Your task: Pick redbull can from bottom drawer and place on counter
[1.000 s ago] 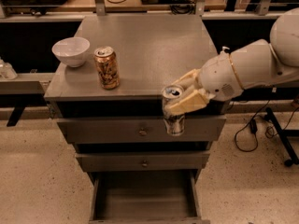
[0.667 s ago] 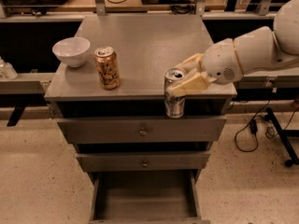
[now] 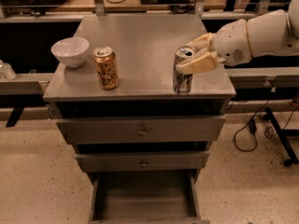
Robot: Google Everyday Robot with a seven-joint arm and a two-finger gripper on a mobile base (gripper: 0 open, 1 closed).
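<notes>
The redbull can (image 3: 182,77), slim and silver with dark markings, stands upright over the counter's (image 3: 140,41) front right part. I cannot tell whether its base touches the top. My gripper (image 3: 192,55) comes in from the right and is shut on the can's upper part, its cream fingers (image 3: 200,63) on either side of the rim. The bottom drawer (image 3: 144,195) is pulled open below the cabinet, and its flat grey inside shows nothing in it.
A gold-brown can (image 3: 106,68) stands on the counter's front left, with a white bowl (image 3: 70,51) to its left. Two shallower knobbed drawers (image 3: 140,130) are closed above the open one. Cables and a black stand leg (image 3: 280,134) lie on the floor at right.
The gripper has lifted the redbull can from in front of the top drawer's face up and back over the counter's front right part.
</notes>
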